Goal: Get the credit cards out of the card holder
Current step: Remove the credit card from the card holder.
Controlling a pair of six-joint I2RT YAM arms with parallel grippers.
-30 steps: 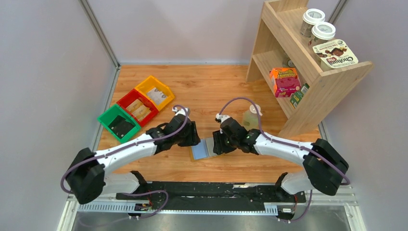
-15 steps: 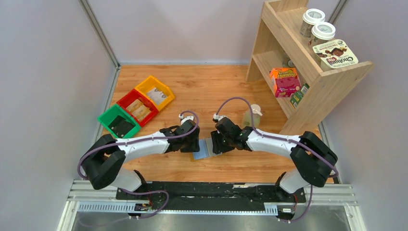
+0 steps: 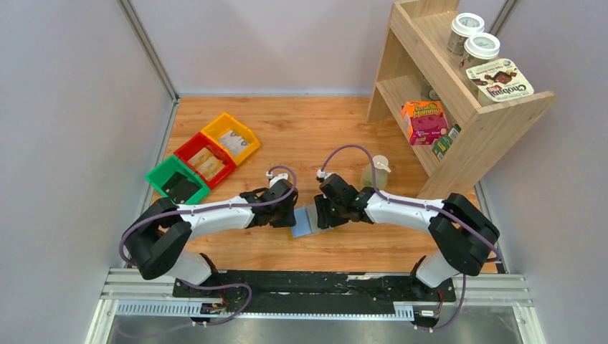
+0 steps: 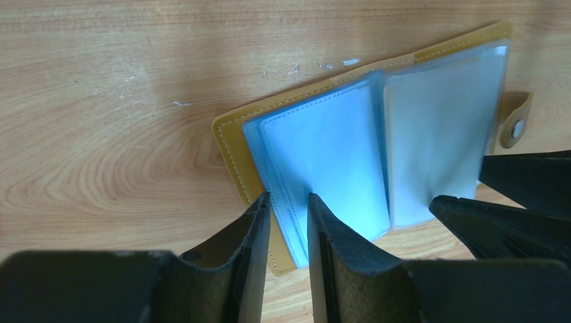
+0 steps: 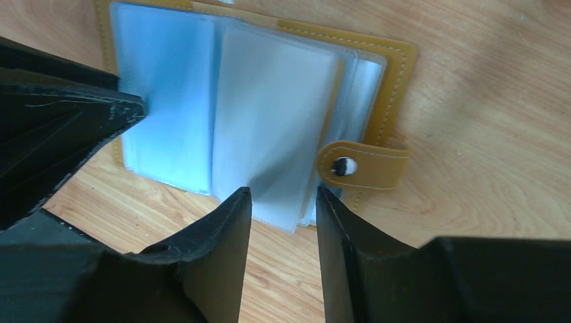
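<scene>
From above, the small mustard-yellow leather-like folding card holder [image 3: 302, 223] lies open on the wooden table [image 3: 308, 129]. The left fingers [image 3: 287, 213] are at its left side and the right fingers [image 3: 323, 215] at its right.

In the left wrist view, the left fingers [image 4: 252, 242] stand slightly apart, straddling the near edge of the thin pale blue-grey plastic pages [image 4: 323, 155] inside the card holder [image 4: 232, 155].

In the right wrist view, the right fingers [image 5: 229, 242] stand apart astride a clear page edge, just beside the yellow snap tab [image 5: 363, 165].
</scene>
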